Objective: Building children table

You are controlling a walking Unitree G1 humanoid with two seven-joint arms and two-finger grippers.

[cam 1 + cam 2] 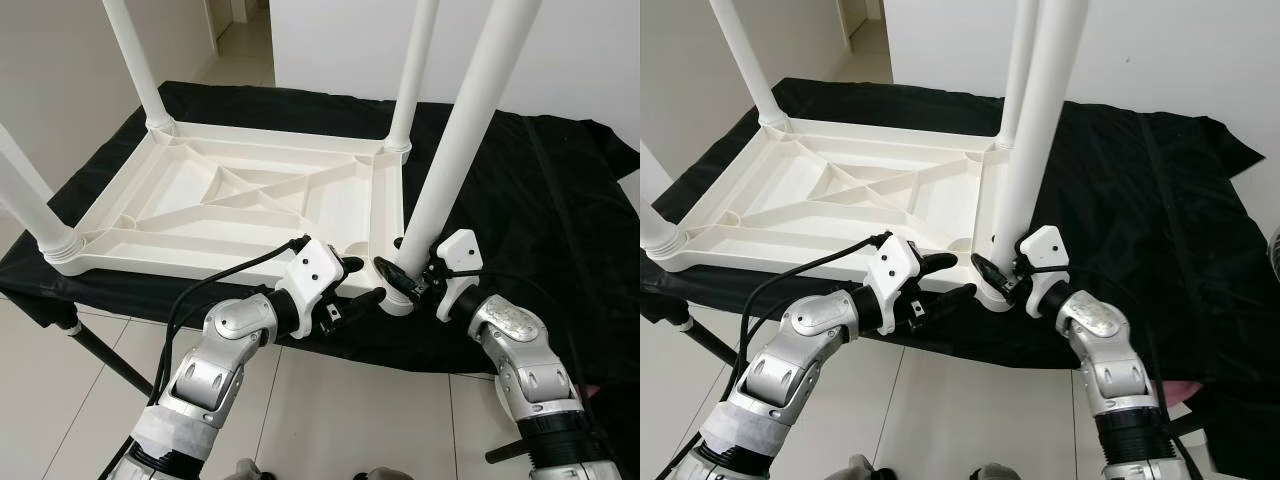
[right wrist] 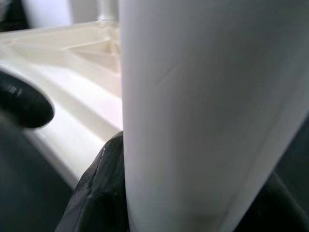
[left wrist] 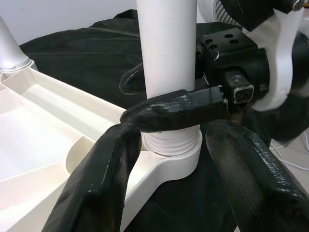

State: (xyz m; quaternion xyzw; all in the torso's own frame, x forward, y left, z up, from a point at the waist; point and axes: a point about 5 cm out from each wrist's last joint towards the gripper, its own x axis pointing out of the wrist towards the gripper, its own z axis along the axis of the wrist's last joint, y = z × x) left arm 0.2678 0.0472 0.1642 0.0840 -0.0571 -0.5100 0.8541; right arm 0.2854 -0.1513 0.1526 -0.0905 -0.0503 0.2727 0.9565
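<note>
Upside down on the black-draped surface [image 1: 560,200] lies the children's table top [image 1: 240,205], white plastic, its ribbed underside facing me with diagonal braces crossing the middle. I can read no brand, label or writing anywhere on it. Four white round legs stand up from its corner sockets; the nearest leg [image 1: 455,150] rises at the corner closest to me, seated in a threaded collar [image 3: 171,142].

My right claw [image 1: 395,275] is closed around the base of that nearest leg, one black finger [image 3: 174,111] wrapped across its front just above the collar. My left claw [image 1: 360,283] sits just beside it at the same corner, fingers spread apart and holding nothing, one finger over the table rim and the other below the corner socket. From the left wrist both its own fingers frame the collar without clearly touching it.

White tiled floor [image 1: 330,420] shows beneath the surface.
</note>
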